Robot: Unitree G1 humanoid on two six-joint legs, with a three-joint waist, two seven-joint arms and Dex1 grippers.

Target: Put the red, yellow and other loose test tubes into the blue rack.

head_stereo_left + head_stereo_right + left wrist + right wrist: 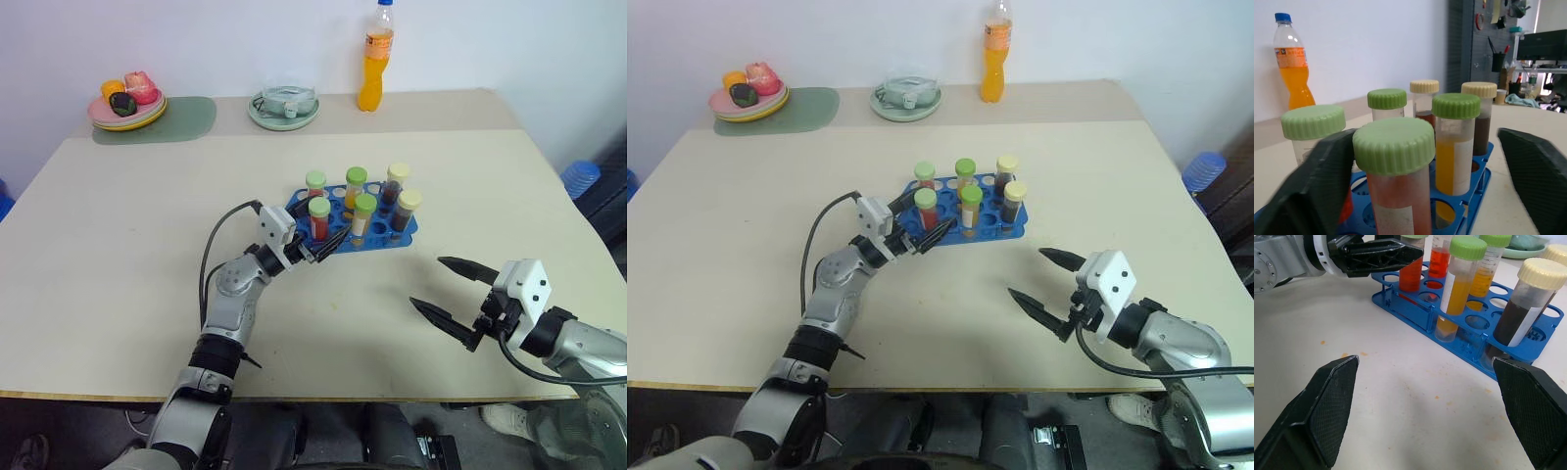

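left gripper: jaws spread around racked red tube; right gripper: jaws wide, empty

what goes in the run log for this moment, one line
left gripper: open at red tube | red tube: upright in blue rack | right gripper: open, apart from rack

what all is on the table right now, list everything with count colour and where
test tubes: six, red, yellow and brown liquid, green or pale yellow caps, upright in the rack
blue rack: one, table centre
orange drink bottle: one, far edge
plates with fruit: pink and yellow stack, far left, on a green mat
pale green dish: one, far edge
left end effector: open around the near red tube
right end effector: open, near right, empty
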